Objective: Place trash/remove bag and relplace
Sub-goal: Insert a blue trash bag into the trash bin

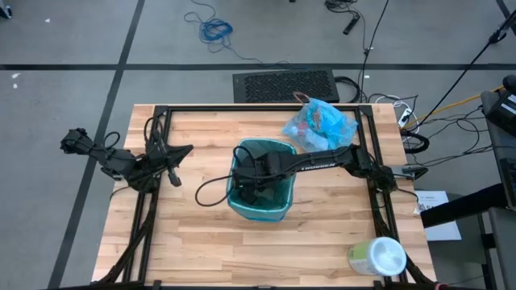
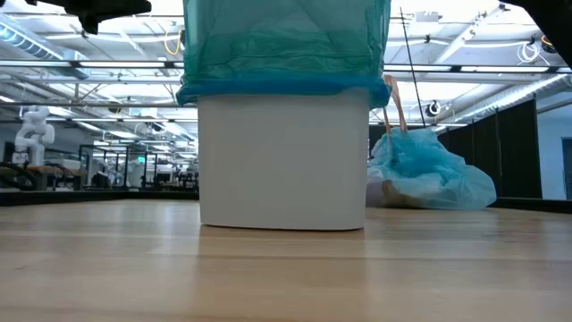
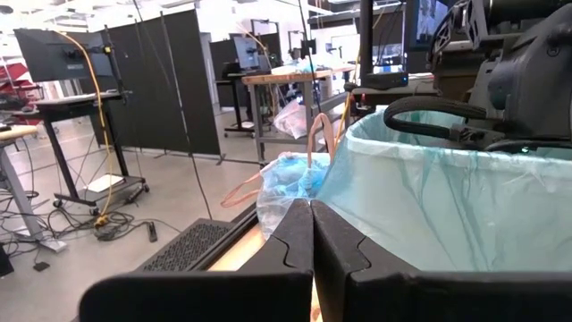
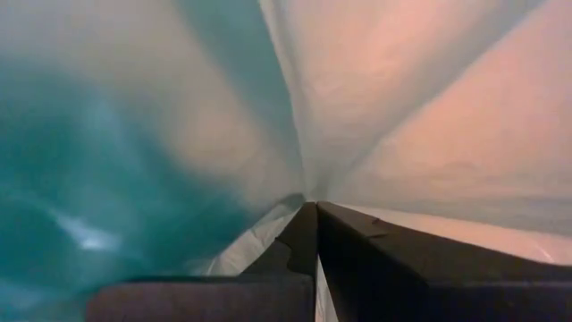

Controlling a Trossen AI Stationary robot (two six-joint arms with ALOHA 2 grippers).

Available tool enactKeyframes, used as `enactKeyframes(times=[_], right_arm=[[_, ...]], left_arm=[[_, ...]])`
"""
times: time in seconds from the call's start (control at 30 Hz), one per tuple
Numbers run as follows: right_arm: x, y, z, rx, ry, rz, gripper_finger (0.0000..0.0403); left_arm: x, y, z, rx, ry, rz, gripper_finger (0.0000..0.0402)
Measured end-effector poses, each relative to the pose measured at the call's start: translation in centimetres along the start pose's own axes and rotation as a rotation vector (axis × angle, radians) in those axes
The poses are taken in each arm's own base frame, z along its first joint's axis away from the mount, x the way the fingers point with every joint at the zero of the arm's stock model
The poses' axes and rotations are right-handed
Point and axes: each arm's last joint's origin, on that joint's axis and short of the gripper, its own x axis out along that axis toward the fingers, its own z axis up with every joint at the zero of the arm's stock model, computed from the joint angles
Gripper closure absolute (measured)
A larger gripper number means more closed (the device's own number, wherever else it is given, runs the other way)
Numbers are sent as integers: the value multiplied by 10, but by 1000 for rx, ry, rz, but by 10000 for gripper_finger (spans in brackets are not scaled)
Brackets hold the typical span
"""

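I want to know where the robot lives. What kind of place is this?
Probably a robotics lab or workshop. A white robot figure stands in the big hall behind the table, cables trail over the grey floor, and monitors sit on rolling stands.

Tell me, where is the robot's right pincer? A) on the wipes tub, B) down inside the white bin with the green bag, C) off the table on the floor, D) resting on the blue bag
B: in the high view the right arm reaches over the white bin and its right pincer sits shut down inside the teal-green bag lining it.
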Motion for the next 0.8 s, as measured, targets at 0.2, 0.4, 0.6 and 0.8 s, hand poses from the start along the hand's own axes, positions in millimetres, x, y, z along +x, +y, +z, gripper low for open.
enactKeyframes(times=[0.2, 0.4, 0.6, 0.8], right_arm=[[5, 2, 0, -4, 3, 0, 403], [10, 4, 0, -13, 20, 9, 403], [18, 7, 1, -31, 19, 12, 403], [15, 8, -1, -65, 22, 10, 403]], left_arm=[[0, 0, 0, 0, 0, 0, 402], [0, 0, 0, 1, 0, 0, 402], [0, 0, 0, 3, 2, 0, 401], [0, 0, -1, 5, 5, 0, 402]])
